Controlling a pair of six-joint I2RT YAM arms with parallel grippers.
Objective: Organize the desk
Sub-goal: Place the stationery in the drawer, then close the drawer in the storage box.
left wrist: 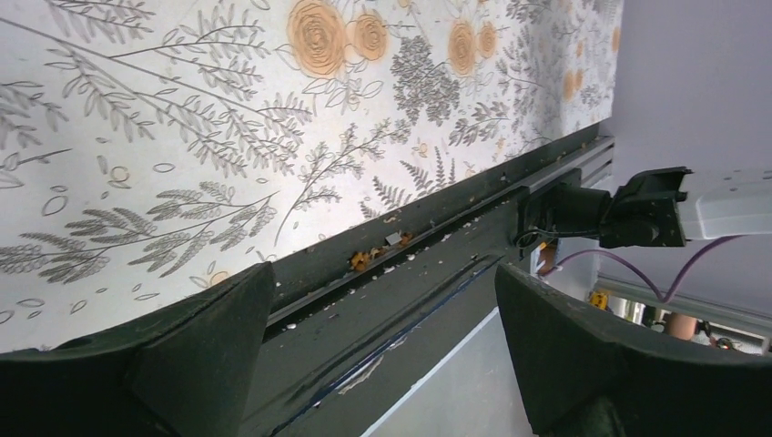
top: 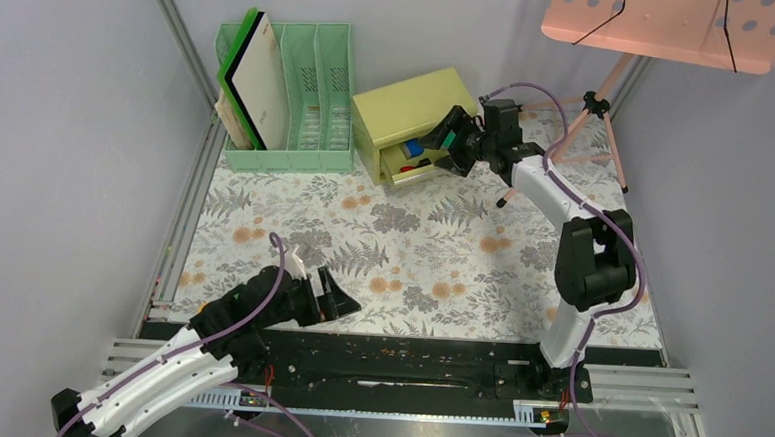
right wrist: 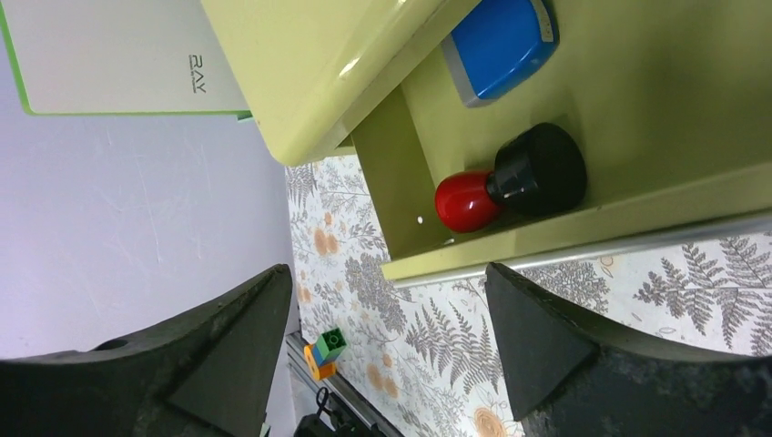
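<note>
At 7 o'clock of the overhead view, low over the near rail: left pincer (top: 334, 298), spread wide, gripping nothing. Beyond it, filling the middle: the desk (top: 412, 240), flat and pale, printed with grey ferns and orange flowers. Judged stiff, heavy and fixed in place, so not a thing to lift, and no sensible hold on the slab itself. Thin covering probably smooth and a little slippery (liable to ruck if dragged on), so better to grip loose things from above than to slide them across.

Farther, at 1 o'clock: right pincer (top: 445, 146), parted wide with nothing between the fingers, poised just at the open drawer (top: 413, 166) of the yellow-green chest (top: 409, 110) at 12 o'clock. Inside the drawer, in the right wrist view: a blue pad (right wrist: 499, 41) and a red-and-black stamp (right wrist: 514, 180), lying apart. Lower in the same view, by a dark rail at the desk's edge: a small green-and-orange block (right wrist: 326, 350).

Farthest, at 11 o'clock: green file rack (top: 315, 100), with a white board (top: 263, 80) leaning in its left bay.
</note>
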